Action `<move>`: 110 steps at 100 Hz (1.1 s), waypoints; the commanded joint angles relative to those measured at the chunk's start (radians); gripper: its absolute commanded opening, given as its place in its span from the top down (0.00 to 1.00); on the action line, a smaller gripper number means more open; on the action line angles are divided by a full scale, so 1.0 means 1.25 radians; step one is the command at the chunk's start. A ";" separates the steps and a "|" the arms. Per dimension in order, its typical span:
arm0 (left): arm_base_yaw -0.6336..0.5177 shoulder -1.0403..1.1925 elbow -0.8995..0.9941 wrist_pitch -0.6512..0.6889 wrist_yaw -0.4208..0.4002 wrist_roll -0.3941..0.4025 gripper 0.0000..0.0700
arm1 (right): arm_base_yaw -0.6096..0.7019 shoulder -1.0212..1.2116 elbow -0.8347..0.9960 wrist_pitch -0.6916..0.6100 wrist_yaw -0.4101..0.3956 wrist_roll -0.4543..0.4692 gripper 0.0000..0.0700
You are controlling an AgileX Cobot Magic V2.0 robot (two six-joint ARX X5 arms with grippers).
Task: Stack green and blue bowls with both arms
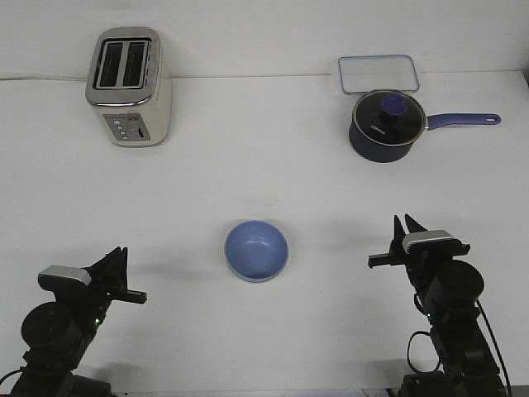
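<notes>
Notably, only one bowl shape is plain from the front: the blue bowl (256, 250) sits upright mid-table, between the two arms and apart from both. A thin pale rim shows along its lower edge; whether that is the green bowl beneath it cannot be told at this size.

Left gripper (118, 258): low at the near left, fingers pointing up and toward the centre, seen nearly edge-on. Spread or closed, cannot tell in this view. Nothing visibly held.

Right gripper (410, 224): near right, two finger tips stand apart with a narrow gap showing, so the jaws are spread, holding nothing.

Both arm bases are cut off by the bottom edge of the frame.

Surface: a white table (264, 165), matte, faint shadows under the bowl and arms; its far edge meets a white wall.

Far left, a cream and chrome toaster (130, 87), two slots. Far right, a dark blue saucepan (386, 126) with glass lid, handle pointing right. Just behind it, touching or nearly so, a clear rectangular container (377, 74).
</notes>
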 commanded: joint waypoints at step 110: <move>0.001 -0.002 0.011 0.028 -0.006 0.011 0.98 | 0.001 0.000 0.005 0.011 0.000 0.005 1.00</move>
